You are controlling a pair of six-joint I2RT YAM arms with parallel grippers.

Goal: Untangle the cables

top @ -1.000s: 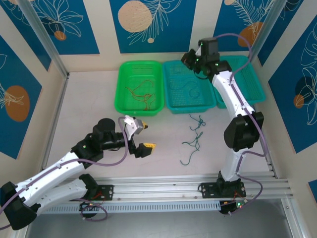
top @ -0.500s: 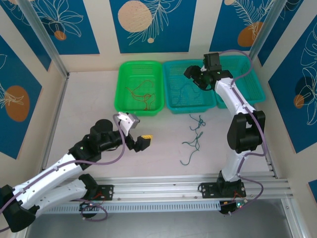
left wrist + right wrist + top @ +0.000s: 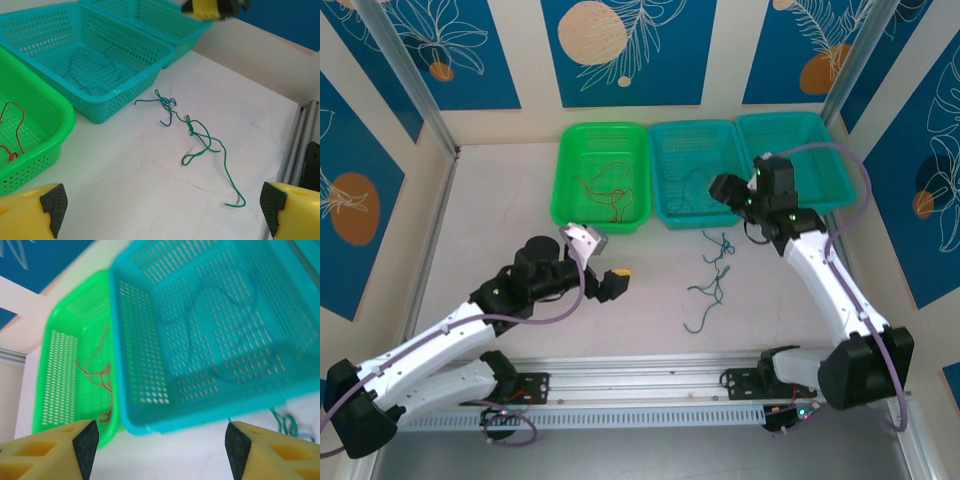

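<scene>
Green-and-blue cables (image 3: 712,280) are lying knotted ahead of the left claw (image 3: 605,262) and beside the right claw (image 3: 725,188). They are likely limp and weightless, best pinched at a free end. The left wrist view is resolving separate loops ahead of gaping pads (image 3: 52,202). The right wrist view, its jaws parted and empty, is revealing a blue cable (image 3: 225,325) ahead in a basket (image 3: 142,365).

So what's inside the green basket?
Thin red cables lie in loose loops on the floor of the green basket. From above nothing covers it, so its whole inside shows.
</scene>
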